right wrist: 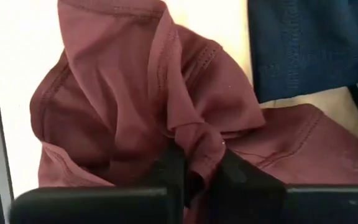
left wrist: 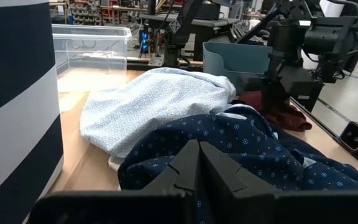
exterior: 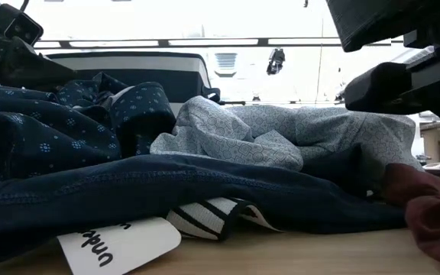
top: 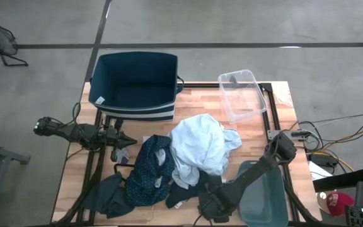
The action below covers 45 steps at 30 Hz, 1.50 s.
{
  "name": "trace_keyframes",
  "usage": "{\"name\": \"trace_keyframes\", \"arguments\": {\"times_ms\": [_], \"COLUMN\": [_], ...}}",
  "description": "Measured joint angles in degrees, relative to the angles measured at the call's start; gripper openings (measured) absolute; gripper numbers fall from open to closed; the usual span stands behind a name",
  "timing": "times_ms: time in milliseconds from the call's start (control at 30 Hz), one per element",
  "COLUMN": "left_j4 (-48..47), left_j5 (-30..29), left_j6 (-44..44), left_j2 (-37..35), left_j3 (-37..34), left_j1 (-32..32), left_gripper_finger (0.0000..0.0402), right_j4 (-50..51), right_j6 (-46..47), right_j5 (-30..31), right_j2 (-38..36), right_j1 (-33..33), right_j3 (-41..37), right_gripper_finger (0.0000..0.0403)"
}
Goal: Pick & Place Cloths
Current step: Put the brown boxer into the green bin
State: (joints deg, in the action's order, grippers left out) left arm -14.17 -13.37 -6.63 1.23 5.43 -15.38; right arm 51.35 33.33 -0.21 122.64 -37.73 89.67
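The cloths lie heaped across the front middle of the desk (top: 276,113): the pale-blue shirt (top: 197,146) on top, the navy dotted piece (top: 149,171) beside it, a dark teal piece (top: 109,195) at the front left edge. The right gripper (right wrist: 194,177) is down at the front edge, its jaws pinched on a fold of the maroon piece (right wrist: 135,106). The left gripper (left wrist: 197,163) waits at the left, jaws closed on nothing. The striped navy bin (top: 134,85) and a clear tub (top: 241,94) fill the back; a grey-blue bin (top: 263,195) crowds the front right corner.
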Motion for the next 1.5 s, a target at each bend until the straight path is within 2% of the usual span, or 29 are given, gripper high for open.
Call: {"name": "trace_keyframes", "arguments": {"times_ms": [133, 367, 533, 700, 967, 1067, 1333, 1500], "left_j4": [0.0, 0.0, 0.0, 0.0, 0.0, 0.0, 0.0, 0.0], "left_j5": [0.0, 0.0, 0.0, 0.0, 0.0, 0.0, 0.0, 0.0], "left_j6": [0.0, 0.0, 0.0, 0.0, 0.0, 0.0, 0.0, 0.0], "left_j2": [0.0, 0.1, 0.1, 0.1, 0.1, 0.1, 0.1, 0.1], "left_j3": [0.0, 0.0, 0.0, 0.0, 0.0, 0.0, 0.0, 0.0], "left_j1": [0.0, 0.0, 0.0, 0.0, 0.0, 0.0, 0.0, 0.0], "left_gripper_finger": [0.0019, 0.0019, 0.0019, 0.0019, 0.0019, 0.0019, 0.0019, 0.0019], "right_j4": [2.5, 15.2, 20.8, 21.8, 25.9, 30.5, 36.4, 38.8], "right_j6": [-0.4, 1.7, 5.9, 6.5, 14.6, 21.6, 38.5, 49.1], "right_j5": [3.4, 12.3, 17.7, 21.3, 20.9, 20.8, 20.6, 16.8], "right_j2": [-1.2, -5.2, -10.4, -17.0, -26.3, -28.4, -31.3, -31.0], "right_j1": [0.0, -0.1, -1.6, -3.8, -8.9, -11.2, -16.8, -19.1], "right_j3": [0.5, 4.9, 6.9, 6.7, 6.5, 6.5, 3.5, 1.1], "right_gripper_finger": [0.0032, 0.0029, 0.0031, 0.0032, 0.0033, 0.0033, 0.0034, 0.0034]}}
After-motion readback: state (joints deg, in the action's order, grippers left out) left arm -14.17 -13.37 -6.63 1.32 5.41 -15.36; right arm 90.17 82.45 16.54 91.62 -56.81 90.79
